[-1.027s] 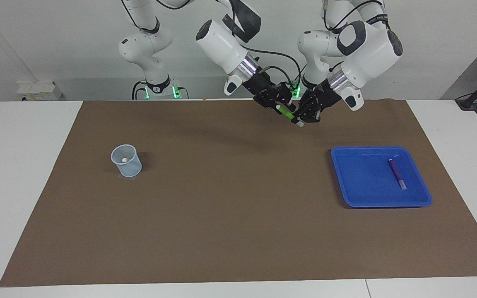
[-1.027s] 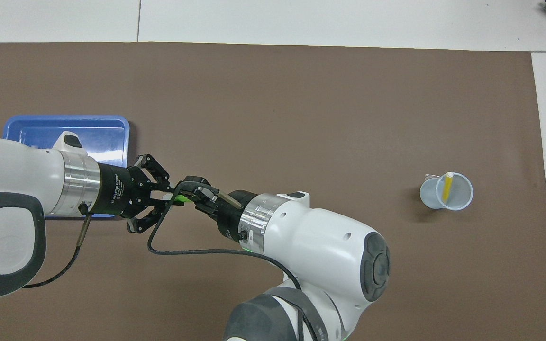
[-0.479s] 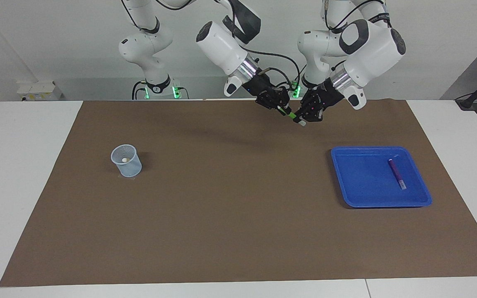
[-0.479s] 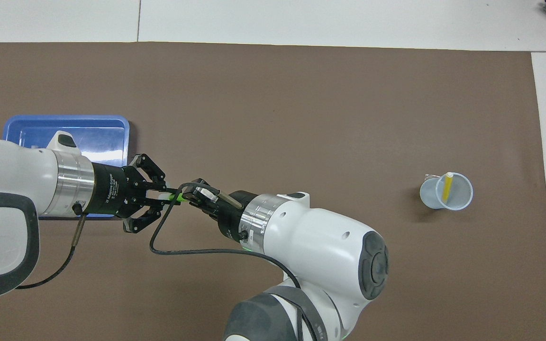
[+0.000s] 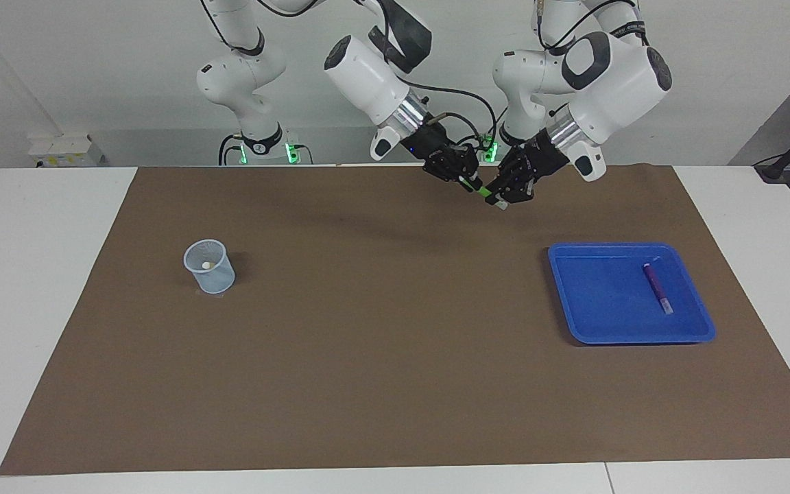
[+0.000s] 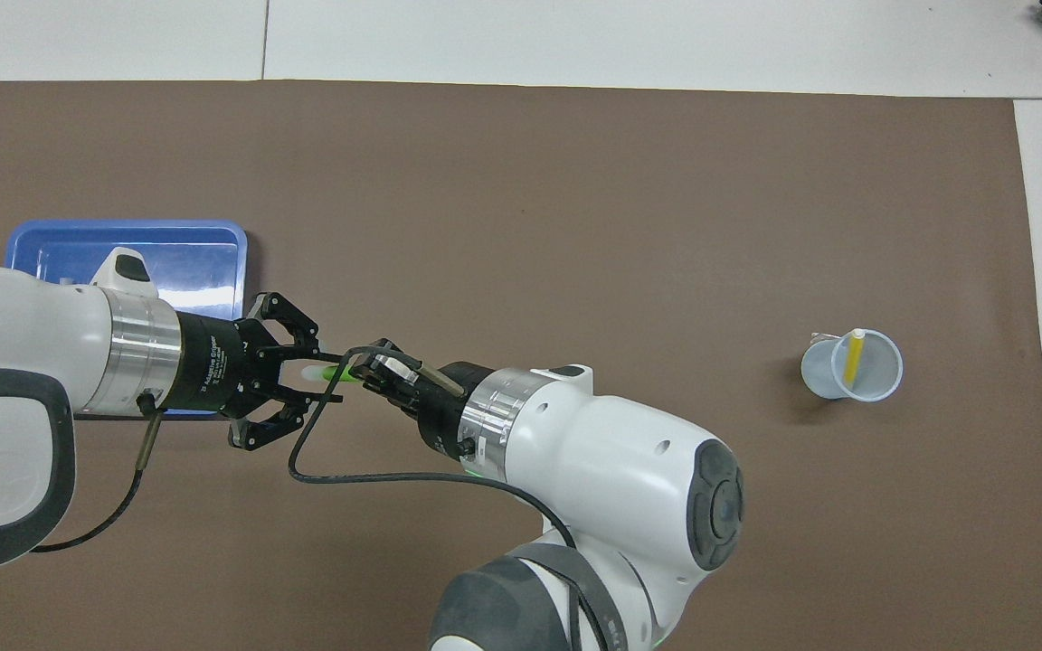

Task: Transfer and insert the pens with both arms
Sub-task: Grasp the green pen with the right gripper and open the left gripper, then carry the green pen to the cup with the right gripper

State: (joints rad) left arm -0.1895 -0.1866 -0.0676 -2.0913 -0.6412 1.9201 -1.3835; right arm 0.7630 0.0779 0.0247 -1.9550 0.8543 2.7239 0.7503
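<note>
Pincers first, with twelve o'clock pointing away from me. Both hang tip to tip over the mat (image 6: pixel 575 226), toward nine o'clock from its middle. My right pincer (image 6: pixel 364 371) is clamped on the green pen (image 6: pixel 337 372), which slants down toward the left one. My left pincer (image 6: pixel 304 372) sits around the pen's whitish end; whether it grips I cannot tell. My right arm's black cable (image 6: pixel 304 452) loops over the meeting point.

I count three pens, one tray and one cup. At nine o'clock lies the blue tray (image 6: pixel 123 226), half covered by my left arm, with the purple pen (image 5: pixel 657 288) alone in it. At three o'clock, well apart, stands the clear cup (image 6: pixel 815 375), with the yellow pen (image 6: pixel 856 354) leaning inside.
</note>
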